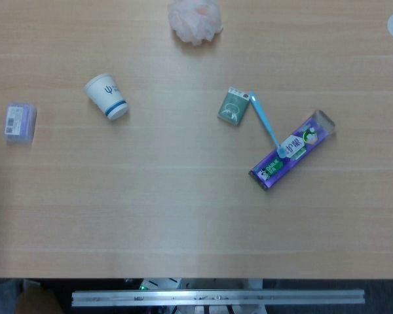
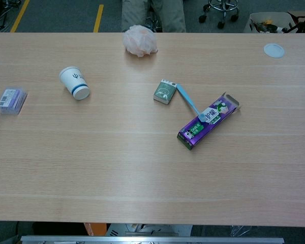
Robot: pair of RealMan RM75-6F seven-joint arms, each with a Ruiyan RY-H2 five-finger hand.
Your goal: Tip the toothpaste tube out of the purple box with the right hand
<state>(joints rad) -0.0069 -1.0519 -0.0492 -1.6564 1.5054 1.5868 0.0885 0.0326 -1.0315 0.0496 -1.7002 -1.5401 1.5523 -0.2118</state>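
Here the wide light wooden table (image 1: 183, 216) carries a long purple cardboard box (image 1: 291, 150) lying flat on its right part, its far flap open. A blue spoon rests with its round end on the box. Just left sits a small green packet (image 1: 232, 106). Neither hand is visible, so I cannot tell their state.

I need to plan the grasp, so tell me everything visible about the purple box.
The purple box is a long, slim carton, apparently printed cardboard, with white and green label graphics. It lies flat on the wooden table, set diagonally, right of centre. Its far end flap stands open; whether the tube is inside cannot be seen. A light blue spoon leans on it, its bowl resting on the box's top face. No hand touches it; neither hand is in view.
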